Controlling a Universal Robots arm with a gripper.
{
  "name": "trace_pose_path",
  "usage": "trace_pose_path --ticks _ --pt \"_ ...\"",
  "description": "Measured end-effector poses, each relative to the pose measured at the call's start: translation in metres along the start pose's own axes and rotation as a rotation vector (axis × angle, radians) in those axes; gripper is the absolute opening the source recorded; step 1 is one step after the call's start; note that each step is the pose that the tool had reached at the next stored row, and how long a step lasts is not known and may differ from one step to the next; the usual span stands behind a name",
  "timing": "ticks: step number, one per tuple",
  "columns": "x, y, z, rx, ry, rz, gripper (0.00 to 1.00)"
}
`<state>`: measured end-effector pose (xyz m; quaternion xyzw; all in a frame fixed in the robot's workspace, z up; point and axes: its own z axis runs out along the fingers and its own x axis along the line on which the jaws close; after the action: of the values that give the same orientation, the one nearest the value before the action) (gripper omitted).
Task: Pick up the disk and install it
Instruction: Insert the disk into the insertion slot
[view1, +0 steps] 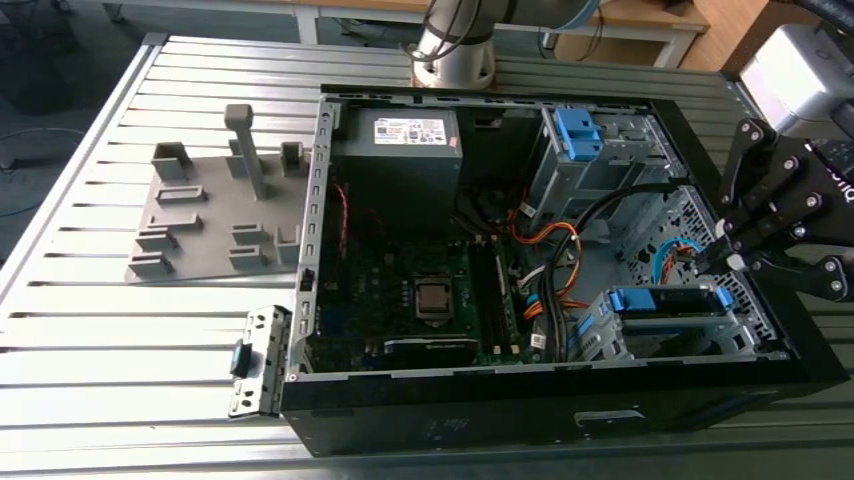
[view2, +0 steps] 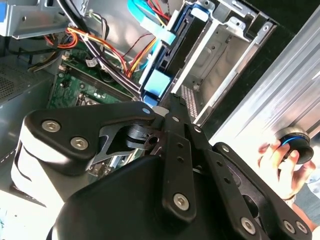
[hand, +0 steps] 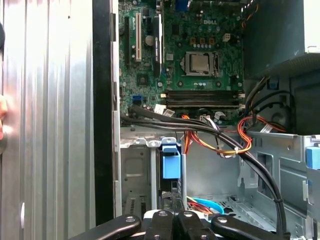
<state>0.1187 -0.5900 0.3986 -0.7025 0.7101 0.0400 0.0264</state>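
Though the slatted metal table (view1: 107, 330) takes up most of the exterior view, the work sits inside the open computer case (view1: 534, 415), at the drive cage on that view's right. The gripper (view1: 729, 258) hangs just above that corner, its fingers drawn together with nothing between them. The disk (view1: 667, 303) lies in the cage, blue carrier rails (view1: 630, 298) at its ends. It is probably rigid, dense and shock-sensitive, with slick metal faces, so the plastic rails along its edges look like the safest hold.
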Motion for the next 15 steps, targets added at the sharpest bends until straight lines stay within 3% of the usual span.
trace_pose_path --ticks 15 --pt "0.0010 -0.0150 0.0123 -0.0022 0.0003 0.000 0.11"
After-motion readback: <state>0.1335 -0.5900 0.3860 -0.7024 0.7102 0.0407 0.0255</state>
